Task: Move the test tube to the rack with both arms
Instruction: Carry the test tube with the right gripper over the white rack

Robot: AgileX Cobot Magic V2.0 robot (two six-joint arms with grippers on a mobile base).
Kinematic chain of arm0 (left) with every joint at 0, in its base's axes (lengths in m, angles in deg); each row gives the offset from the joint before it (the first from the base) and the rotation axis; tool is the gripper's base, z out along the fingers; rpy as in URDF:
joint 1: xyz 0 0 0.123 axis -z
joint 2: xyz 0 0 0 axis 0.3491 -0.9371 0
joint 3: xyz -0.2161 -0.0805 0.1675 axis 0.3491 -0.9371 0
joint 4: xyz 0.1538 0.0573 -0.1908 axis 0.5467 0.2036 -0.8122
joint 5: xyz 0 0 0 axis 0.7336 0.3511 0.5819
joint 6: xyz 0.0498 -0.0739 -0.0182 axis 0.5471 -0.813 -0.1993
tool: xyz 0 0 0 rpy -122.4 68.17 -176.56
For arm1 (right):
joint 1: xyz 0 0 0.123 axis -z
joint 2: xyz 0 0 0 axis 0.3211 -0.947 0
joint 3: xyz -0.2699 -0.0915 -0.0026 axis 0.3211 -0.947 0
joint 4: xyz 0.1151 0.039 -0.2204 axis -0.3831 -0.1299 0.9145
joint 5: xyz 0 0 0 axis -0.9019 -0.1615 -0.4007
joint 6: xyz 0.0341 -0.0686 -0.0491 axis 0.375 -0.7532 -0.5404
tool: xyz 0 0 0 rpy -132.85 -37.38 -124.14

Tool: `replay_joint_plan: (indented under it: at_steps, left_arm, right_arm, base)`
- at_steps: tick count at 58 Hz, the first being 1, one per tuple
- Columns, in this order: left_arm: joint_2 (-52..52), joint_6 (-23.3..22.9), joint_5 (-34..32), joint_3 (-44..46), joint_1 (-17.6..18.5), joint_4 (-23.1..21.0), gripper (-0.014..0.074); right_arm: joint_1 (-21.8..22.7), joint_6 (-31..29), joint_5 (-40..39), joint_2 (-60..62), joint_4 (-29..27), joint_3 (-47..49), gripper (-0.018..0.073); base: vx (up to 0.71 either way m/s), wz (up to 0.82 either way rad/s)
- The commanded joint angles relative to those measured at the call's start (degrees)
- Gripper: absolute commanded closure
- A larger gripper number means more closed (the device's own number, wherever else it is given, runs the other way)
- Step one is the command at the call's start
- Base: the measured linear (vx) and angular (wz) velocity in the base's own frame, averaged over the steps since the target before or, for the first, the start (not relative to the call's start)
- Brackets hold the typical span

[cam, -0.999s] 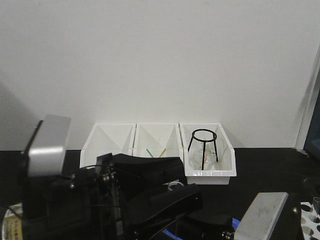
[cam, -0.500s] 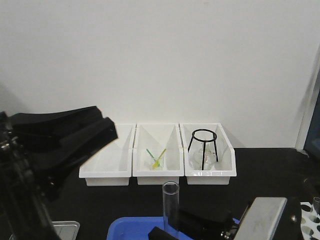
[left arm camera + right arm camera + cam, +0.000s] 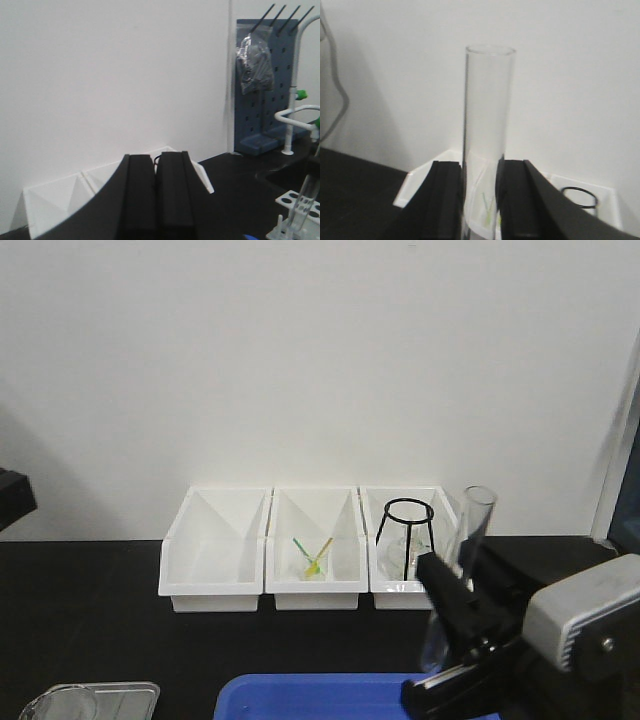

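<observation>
My right gripper (image 3: 452, 612) is shut on the test tube (image 3: 470, 540), a clear glass tube held nearly upright, leaning a little right, above the table's front right. In the right wrist view the tube (image 3: 487, 110) stands between the two black fingers (image 3: 447, 200), rising well above my right gripper (image 3: 480, 172). My left gripper (image 3: 157, 162) is shut and empty, raised and facing the white bins. The white rack (image 3: 292, 215) with round holes shows at the lower right of the left wrist view. In the front view the rack is hidden behind the right arm.
Three white bins (image 3: 215, 590) stand along the back wall. The right one holds a black tripod stand (image 3: 406, 535) over a glass flask. A blue tray (image 3: 310, 695) lies at the front, a clear glass dish (image 3: 85, 702) at front left. A blue pegboard (image 3: 262, 115) and a faucet (image 3: 295, 90) stand at far right.
My left arm has drawn back to the left, almost out of the front view. My right gripper has moved right and upward with the test tube.
</observation>
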Motion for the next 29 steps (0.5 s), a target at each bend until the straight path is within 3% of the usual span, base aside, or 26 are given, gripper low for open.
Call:
replay_joint_plan:
  at_steps: [1,6,13,20,29]
  left_arm:
    - [1.86,-0.05,1.12,1.47,0.24,-0.05,0.0603]
    - [3.75,-0.05,2.41,0.32,0.24,-0.05,0.0603]
    - [6.08,-0.05,2.30,-1.92,0.24,-0.05,0.0603]
    - [7.83,-0.05,2.41,-3.59,0.24,-0.05,0.0603]
    - [8.11,-0.05,2.53,-3.83,0.24,-0.05,0.0602]
  right_arm:
    - [0.17,-7.50,-9.46,0.89,-3.12,0.47,0.0570]
    - [0.32,-8.09,-11.48,0.89,-3.12,-1.53,0.0570]
    - [4.26,-5.29,-11.47,0.89,-2.86,-4.50,0.0570]
    - [12.18,-0.77,-11.47,0.89,-0.80,-7.30,0.0570]
    - [25.77,4.41,-10.30,0.89,3.04,-9.29,0.0570]
  base:
    - [0.00,0.00]
    - [0.00,0.00]
    - [0.00,0.00]
    - [0.00,0.00]
    - [0.00,0.00]
